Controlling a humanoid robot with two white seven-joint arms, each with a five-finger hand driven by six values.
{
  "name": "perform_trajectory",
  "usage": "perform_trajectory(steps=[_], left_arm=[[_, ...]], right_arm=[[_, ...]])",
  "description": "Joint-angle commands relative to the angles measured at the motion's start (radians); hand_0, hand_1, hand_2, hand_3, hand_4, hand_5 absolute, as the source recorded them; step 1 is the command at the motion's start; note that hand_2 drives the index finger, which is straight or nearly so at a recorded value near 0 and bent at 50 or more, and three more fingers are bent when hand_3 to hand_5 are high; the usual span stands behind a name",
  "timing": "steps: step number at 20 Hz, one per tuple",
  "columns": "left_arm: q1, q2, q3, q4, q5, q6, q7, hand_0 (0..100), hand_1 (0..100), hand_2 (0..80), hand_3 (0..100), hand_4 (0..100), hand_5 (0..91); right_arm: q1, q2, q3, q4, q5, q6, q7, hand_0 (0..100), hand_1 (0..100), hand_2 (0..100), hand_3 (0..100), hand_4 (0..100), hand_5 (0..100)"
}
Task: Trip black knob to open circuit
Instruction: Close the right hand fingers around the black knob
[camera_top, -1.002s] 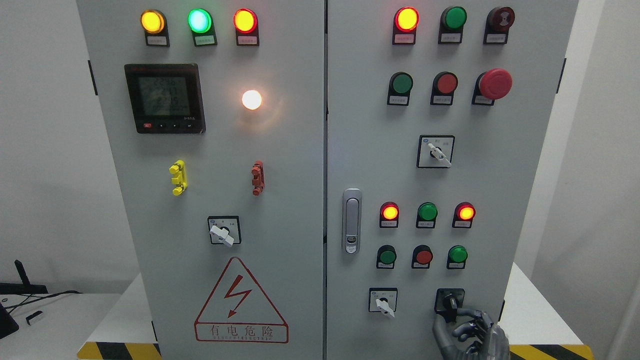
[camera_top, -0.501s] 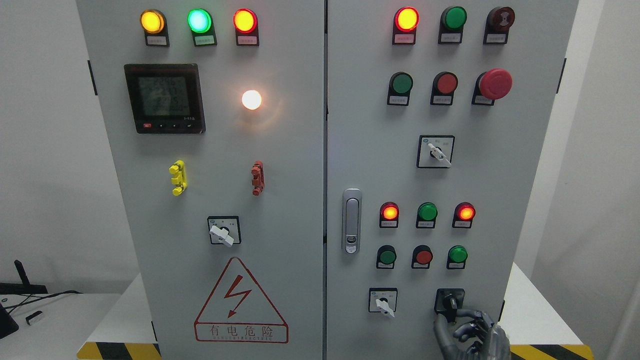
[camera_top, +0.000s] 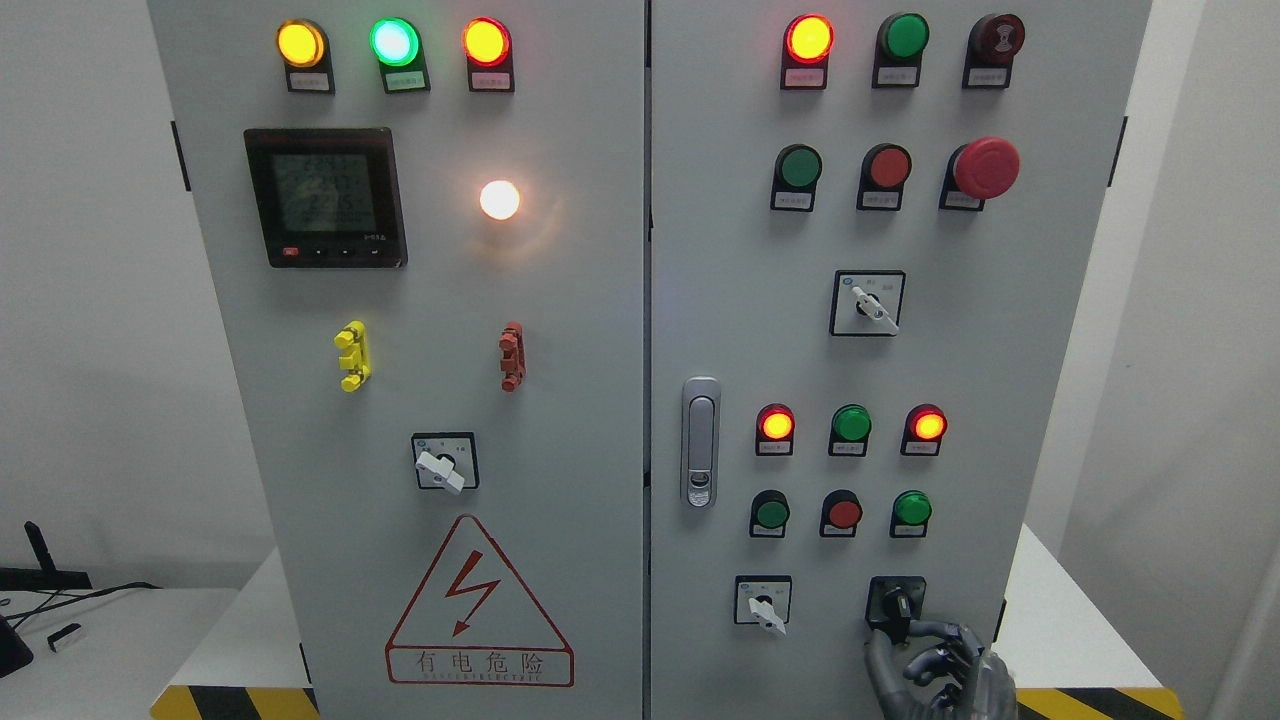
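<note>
Knob (camera_top: 897, 604) low on the cabinet (camera_top: 700, 300) sits pinched in the right hand (camera_top: 935, 665), whose curled fingers must next twist it over.

R hand (camera_top: 935, 662) low right, fingers curled

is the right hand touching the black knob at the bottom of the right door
Touching. The head view shows the right hand with its upper fingers curled against the lower end of the black knob, no gap visible.
</note>
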Motion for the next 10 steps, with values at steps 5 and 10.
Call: perform_trajectory(steps=[5,10], left_arm=[[0.0,0.001,0.0,0.0,-0.031,0.0,-0.001,12,39,0.0,0,0,0.0],[0.0,0.001,0.0,0.0,-0.031,0.0,-0.001,12,39,0.0,0,0,0.0]], right_arm=[[-0.001,0.001,0.002,0.009,0.004,0.001,0.004,32,76,52,83,83,92],[-0.002,0.001,-0.001,0.01,0.004,0.001,0.004,32,75,53,84,83,92]])
